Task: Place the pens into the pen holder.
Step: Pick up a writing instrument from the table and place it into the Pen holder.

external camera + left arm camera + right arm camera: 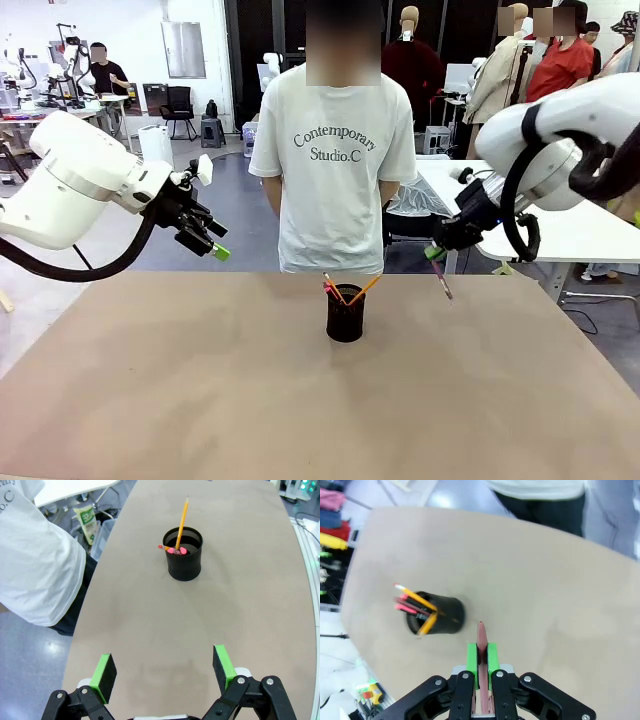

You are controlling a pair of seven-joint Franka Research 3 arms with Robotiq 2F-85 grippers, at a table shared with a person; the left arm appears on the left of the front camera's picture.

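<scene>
The black wire-mesh pen holder (345, 318) (185, 562) (451, 615) stands at the table's middle. Yellow-orange pencils (366, 287) (182, 520) (412, 596) and some pens with pink ends lean inside it. My right gripper (434, 252) (482, 661) hangs above the table to the right of the holder, shut on a dark red pen (442, 281) (481, 632) that points down past its fingertips. My left gripper (216, 247) (164, 670) is raised at the left, open and holding nothing.
A person in a white T-shirt (333, 170) (30, 565) stands at the far edge of the table, right behind the holder, arms behind the back. The brown tabletop (200, 400) is bare around the holder.
</scene>
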